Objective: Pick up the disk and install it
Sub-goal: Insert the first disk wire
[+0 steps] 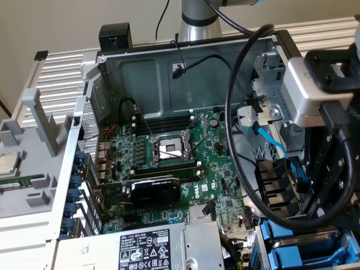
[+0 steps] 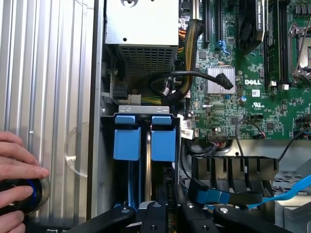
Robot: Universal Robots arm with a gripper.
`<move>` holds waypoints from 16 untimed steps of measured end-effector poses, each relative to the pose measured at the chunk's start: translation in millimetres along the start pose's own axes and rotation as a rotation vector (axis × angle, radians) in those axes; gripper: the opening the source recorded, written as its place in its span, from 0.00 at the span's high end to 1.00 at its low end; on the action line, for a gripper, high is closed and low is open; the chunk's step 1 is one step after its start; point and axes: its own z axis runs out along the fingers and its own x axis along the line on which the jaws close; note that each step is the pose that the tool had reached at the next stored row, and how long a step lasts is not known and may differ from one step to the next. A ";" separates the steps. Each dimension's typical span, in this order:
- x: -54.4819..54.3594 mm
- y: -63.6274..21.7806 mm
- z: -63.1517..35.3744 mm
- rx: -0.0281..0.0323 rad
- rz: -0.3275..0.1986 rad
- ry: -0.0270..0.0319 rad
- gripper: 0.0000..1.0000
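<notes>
Shows an open computer case around its drive bay point(image 2: 144, 108). Just beside the bay, a grey power-supply box point(image 2: 141, 29) with black cables point(image 2: 177, 77) looping out, and a green motherboard point(image 2: 252, 111). Near the bay, a loose blue cable point(image 2: 214, 198) close by the gripper point(image 2: 169, 211). Well apart from the bay, a person's hand point(image 2: 17, 179) on ribbed metal point(image 2: 53, 73). Inside the bay, the disk point(image 2: 163, 143) on edge in its blue frame, beside a second blue frame point(image 2: 127, 141), in line with jaws drawn narrow; contact impossible to tell.
</notes>
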 end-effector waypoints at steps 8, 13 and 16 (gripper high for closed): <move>0.0 1.0 0.3 0.0033 0.002 -0.0002 0.83; -0.3 1.0 0.3 0.0073 0.004 -0.0005 0.83; -0.2 1.6 0.4 0.0095 0.006 -0.0008 0.83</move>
